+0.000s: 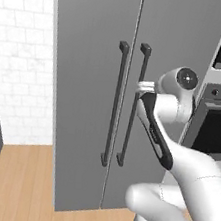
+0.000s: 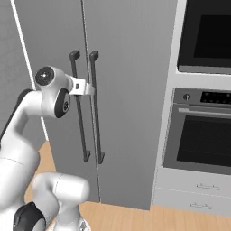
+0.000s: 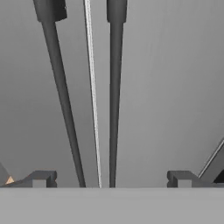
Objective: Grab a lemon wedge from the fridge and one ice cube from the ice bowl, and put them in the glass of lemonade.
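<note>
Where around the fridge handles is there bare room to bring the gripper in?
Bare door panel lies right of the right handle toward the oven, and left of the left handle. The slot between handles is tight. The open gripper straddles both.

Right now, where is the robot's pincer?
The pincer is open right in front of the closed fridge, beside its two dark handles where the doors meet, left of the oven.

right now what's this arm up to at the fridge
The white arm has its gripper up against the closed two-door fridge, jaws wide open and holding nothing. In the hand view both dark bar handles run between the fingertips; the right door's handle sits nearer the middle. Both doors are shut, so the lemon wedge step has not begun. A built-in oven stands to the right of the fridge.
</note>
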Robot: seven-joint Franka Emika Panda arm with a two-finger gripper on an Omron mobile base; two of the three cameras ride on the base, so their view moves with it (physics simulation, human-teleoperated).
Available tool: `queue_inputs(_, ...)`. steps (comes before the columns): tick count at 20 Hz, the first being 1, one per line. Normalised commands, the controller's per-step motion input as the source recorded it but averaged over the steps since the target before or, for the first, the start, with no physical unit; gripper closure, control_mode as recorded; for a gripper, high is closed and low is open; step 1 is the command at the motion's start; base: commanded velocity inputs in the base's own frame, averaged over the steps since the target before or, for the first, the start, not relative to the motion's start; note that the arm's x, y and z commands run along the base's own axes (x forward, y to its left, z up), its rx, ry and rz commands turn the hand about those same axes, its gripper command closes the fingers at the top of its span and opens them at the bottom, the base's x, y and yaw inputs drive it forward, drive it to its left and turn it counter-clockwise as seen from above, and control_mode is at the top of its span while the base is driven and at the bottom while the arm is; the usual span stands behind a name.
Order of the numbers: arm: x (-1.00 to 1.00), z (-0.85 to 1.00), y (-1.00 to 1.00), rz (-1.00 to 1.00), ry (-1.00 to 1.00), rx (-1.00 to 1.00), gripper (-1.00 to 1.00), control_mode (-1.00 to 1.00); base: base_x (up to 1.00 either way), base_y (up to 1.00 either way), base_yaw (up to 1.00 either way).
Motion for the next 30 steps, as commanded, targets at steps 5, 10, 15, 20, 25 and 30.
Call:
queue_inputs(5,1.0,0.17,0.0,0.0,0.56,-0.06,-1.0,-1.0,0.0,0.0,0.0)
queue_inputs(10,0.36,-0.28,0.0,0.0,0.09,0.0,-1.0,-1.0,0.0,0.0,0.0)
queue_inputs(15,0.53,-0.71,0.0,0.0,-0.12,0.0,-1.0,-1.0,0.0,0.0,0.0)
queue_inputs(20,0.44,-0.59,-0.04,0.0,-0.15,0.0,-1.0,-1.0,0.0,0.0,0.0)
queue_inputs(25,0.0,-0.03,-0.44,0.0,-0.17,0.06,-1.0,-1.0,0.0,0.0,0.0)
queue_inputs(30,0.22,0.0,-0.12,0.0,-0.01,0.01,-1.0,-1.0,0.0,0.0,0.0)
